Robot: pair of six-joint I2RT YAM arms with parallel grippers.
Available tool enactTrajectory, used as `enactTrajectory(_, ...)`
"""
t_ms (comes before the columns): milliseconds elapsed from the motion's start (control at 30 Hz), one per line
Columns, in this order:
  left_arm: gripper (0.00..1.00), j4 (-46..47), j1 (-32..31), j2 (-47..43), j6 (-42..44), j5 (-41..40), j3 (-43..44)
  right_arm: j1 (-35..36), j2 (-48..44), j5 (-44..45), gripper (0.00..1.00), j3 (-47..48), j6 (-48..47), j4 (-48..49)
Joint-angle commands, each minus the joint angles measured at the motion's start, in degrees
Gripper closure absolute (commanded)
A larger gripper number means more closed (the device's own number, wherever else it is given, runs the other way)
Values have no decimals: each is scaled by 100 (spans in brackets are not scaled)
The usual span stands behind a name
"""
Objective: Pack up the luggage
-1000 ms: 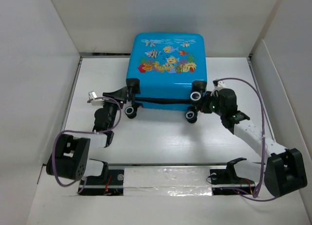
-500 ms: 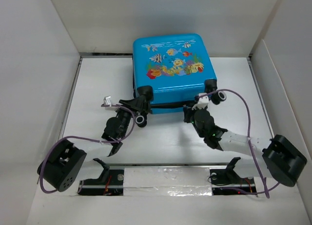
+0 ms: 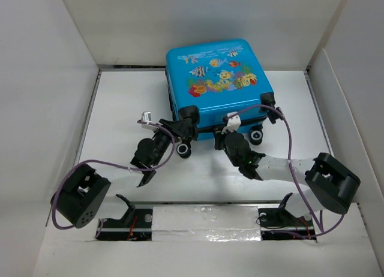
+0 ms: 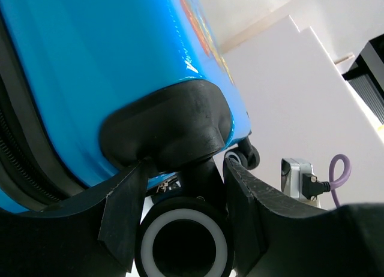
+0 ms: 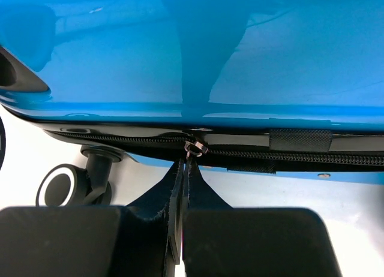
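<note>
The luggage [image 3: 215, 79] lies flat and closed on the white table, a bright blue shell with a fish print, turned at an angle. My left gripper [image 3: 180, 140] is at its near left corner, shut on a black-and-white wheel [image 4: 183, 247], with one finger on each side of the wheel's stem [image 4: 207, 175]. My right gripper [image 3: 225, 133] is at the middle of the near edge. In the right wrist view its fingers [image 5: 180, 187] are pressed together on the metal zipper pull [image 5: 193, 148] of the black zipper seam [image 5: 300, 158].
White walls [image 3: 48, 109] box in the table on the left, back and right. A taped strip [image 3: 204, 220] runs between the arm bases at the near edge. Purple cables [image 3: 287, 139] loop off both arms. Two more wheels [image 3: 257, 136] stick out near the right gripper.
The luggage has turned anticlockwise and slid right. My left gripper moved right with the wheel. My right gripper moved left, still pinching the zipper pull.
</note>
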Motion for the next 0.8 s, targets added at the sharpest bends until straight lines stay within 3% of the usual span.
enactTrajectory(0,100,443,-265,-3,-442,1667,906,571,-199,-2155,100,331,303,1121)
enactTrajectory(167,100,284,-212,-74,-679,1931,1083,624,-823,-2489,100,120,109,610)
enactTrajectory(367,100,161,236,-92,-873,2230,1092,747,-1499,-2068,100,-91,127,-162)
enactTrajectory(533,100,90,236,-135,-794,2134,925,747,-2290,-1681,100,111,-119,-1252)
enactTrajectory(633,100,292,236,-144,-908,2212,986,747,-2275,-1917,100,234,-163,-1202)
enactTrajectory(767,100,170,175,-197,-882,2344,1328,922,-1468,-2639,100,612,-76,-1025)
